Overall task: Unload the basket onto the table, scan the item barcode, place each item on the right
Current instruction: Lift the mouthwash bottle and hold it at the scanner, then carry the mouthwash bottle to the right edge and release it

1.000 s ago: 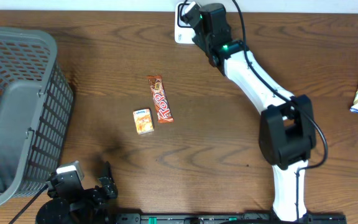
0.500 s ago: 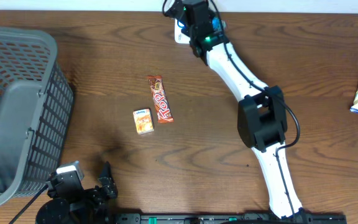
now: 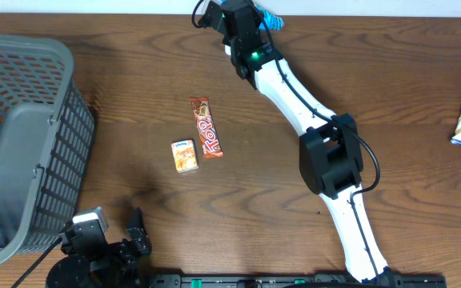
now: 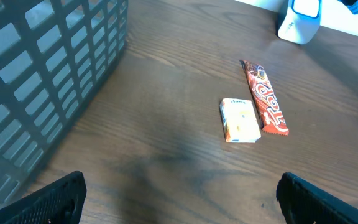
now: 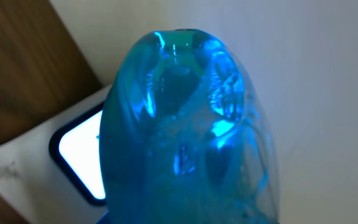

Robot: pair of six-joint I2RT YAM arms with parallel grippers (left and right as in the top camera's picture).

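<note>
Here, the right gripper reaches to the far edge of the wooden surface. Its jaws are partly closed and appear to pinch a blue translucent item, held just above the white scanner, probably so its barcode faces the lit window; the item hides the fingers themselves. The left gripper rests spread wide and empty at the near edge toward the left corner, out of the way, while a candy bar and a small orange box lie side by side nearer the middle, likely awaiting their turn.
</note>
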